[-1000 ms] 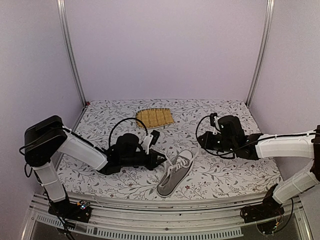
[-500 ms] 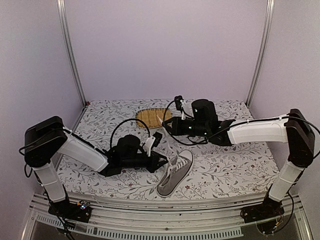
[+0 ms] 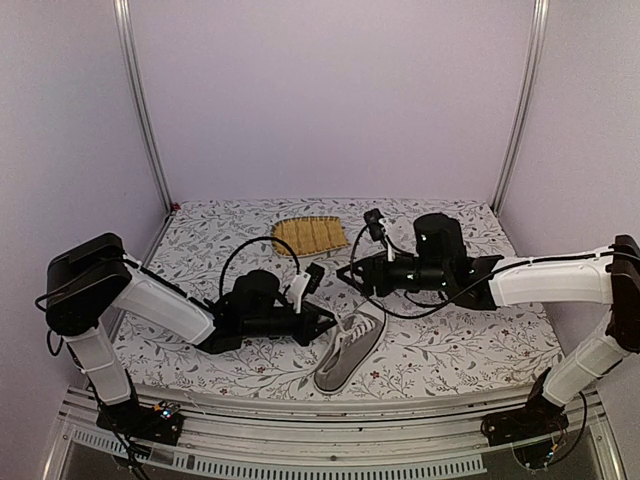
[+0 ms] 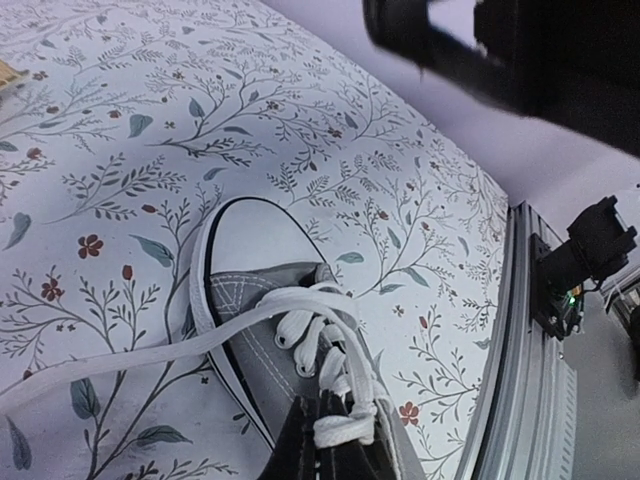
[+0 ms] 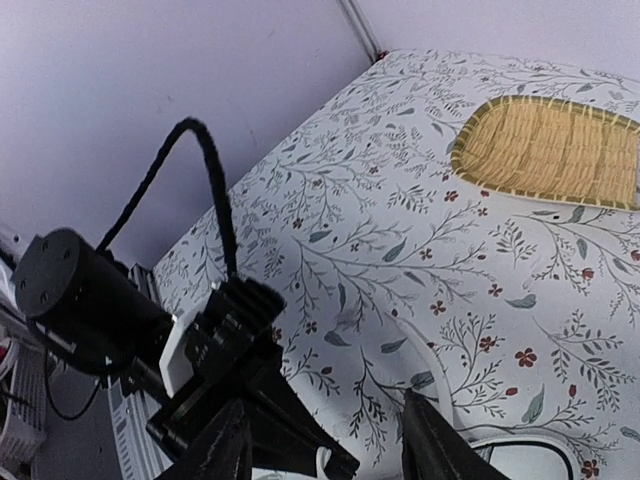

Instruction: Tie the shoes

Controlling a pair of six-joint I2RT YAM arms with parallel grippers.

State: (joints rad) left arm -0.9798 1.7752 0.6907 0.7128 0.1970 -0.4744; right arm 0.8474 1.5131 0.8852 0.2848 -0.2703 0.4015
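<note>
The left jaws are seen drawn together to a narrow dark point, set down on top of the grey sneaker (image 3: 349,354) at its lacing. In the left wrist view a crossing of the white laces (image 4: 300,325) lies over the very tips; whether that lace is actually pinched cannot be told. Straight ahead of these jaws the white toe cap (image 4: 250,232) is found. One loose lace end (image 4: 110,365) is trailed from the eyelets across the floral counter (image 3: 450,350), off to the left side of the jaws as that camera sees them. The sneaker is laid on the counter near its front edge, between the left arm (image 3: 160,300) and the right arm (image 3: 550,280).

The right jaws are held wide apart, above the counter and just beyond the far side of the sneaker. Their two dark fingers (image 5: 222,455) are shown at the bottom of the right wrist view with patterned counter, the dark tip of the left jaws and a bit of white lace seen between them. Just beside the right-hand finger a sliver of the sneaker's white edge (image 5: 515,462) is caught. To the other side, low and close, the black wrist of the left arm (image 5: 215,350) is seen reaching in towards the shoe. The yellow woven mat (image 3: 311,235) is placed well beyond both pairs of jaws, towards the far side of the counter and apart from the sneaker.
</note>
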